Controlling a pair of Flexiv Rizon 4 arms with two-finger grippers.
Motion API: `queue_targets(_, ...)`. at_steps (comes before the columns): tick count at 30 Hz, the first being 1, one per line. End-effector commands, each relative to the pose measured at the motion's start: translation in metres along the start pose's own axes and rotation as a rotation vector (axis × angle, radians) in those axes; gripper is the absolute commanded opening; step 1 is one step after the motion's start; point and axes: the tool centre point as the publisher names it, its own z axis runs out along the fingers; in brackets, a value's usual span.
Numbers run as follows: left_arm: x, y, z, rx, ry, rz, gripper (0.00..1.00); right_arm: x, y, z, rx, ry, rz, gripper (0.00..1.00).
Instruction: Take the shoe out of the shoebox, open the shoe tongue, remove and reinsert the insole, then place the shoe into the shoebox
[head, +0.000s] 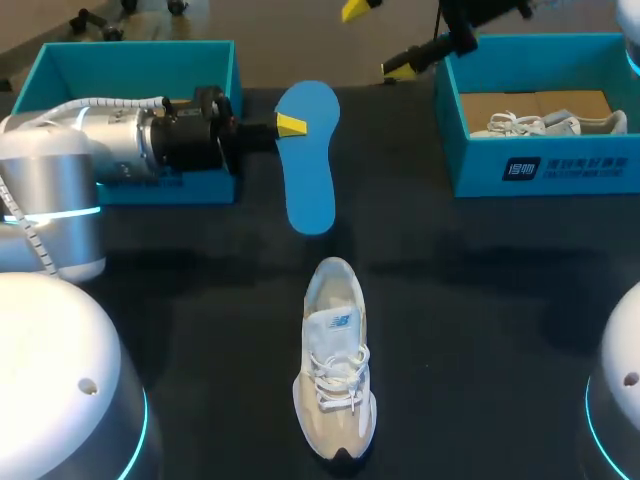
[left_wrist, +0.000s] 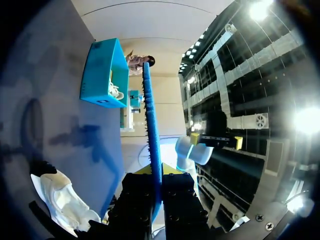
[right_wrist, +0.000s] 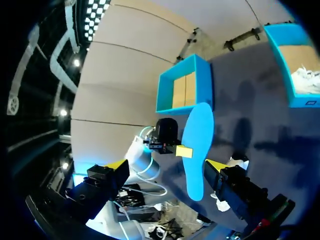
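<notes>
My left pincer (head: 290, 125) is clamped on the side edge of the thin blue foam insole (head: 310, 165), holding it above the dark table beyond the heel of the white-and-beige laced sneaker (head: 335, 365), which lies mid-table. My right pincer (head: 380, 40) hangs empty with its fingers spread. The insole looks light and floppy, so I would pinch it near an end. The teal cardboard shoebox (head: 450, 150) carries a white printed label (head: 568, 166) and the sneaker's tongue a small logo, both left unread.

Beige shoe (head: 336, 365) stands mid-table, toe toward the robot. Blue insole (head: 308, 160) is out, pinched in left gripper (head: 291, 125). Teal left box (head: 222, 70) and right box (head: 480, 165) stand behind.
</notes>
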Motion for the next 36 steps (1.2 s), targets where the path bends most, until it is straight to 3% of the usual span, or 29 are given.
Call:
queue_targets(1,0.001,0.001,0.0,0.002,-0.004,0.0,0.0,0.011,0.003,0.002,0.013,-0.282,-0.007,1.0)
queue_targets(11,0.001,0.001,0.0,0.002,-0.004,0.0,0.0,0.025,-0.009,0.001,0.043,-0.506,0.028,1.0)
queue_targets(20,0.001,0.001,0.0,0.002,-0.004,0.0,0.0,0.042,-0.022,0.022,0.051,-0.696,0.029,1.0)
queue_targets(25,0.001,0.001,0.0,0.002,-0.004,0.0,0.0,0.045,-0.026,0.039,0.094,-0.79,0.03,1.0)
queue_targets(31,0.001,0.001,0.0,0.002,-0.004,0.0,0.0,0.045,-0.026,0.04,0.097,-0.791,0.029,1.0)
queue_targets(32,0.001,0.001,0.0,0.002,-0.004,0.0,0.0,0.052,-0.029,0.056,0.108,-0.869,0.017,1.0)
queue_targets(36,0.001,0.001,0.0,0.002,-0.004,0.0,0.0,0.055,-0.034,0.063,0.104,-0.903,0.027,1.0)
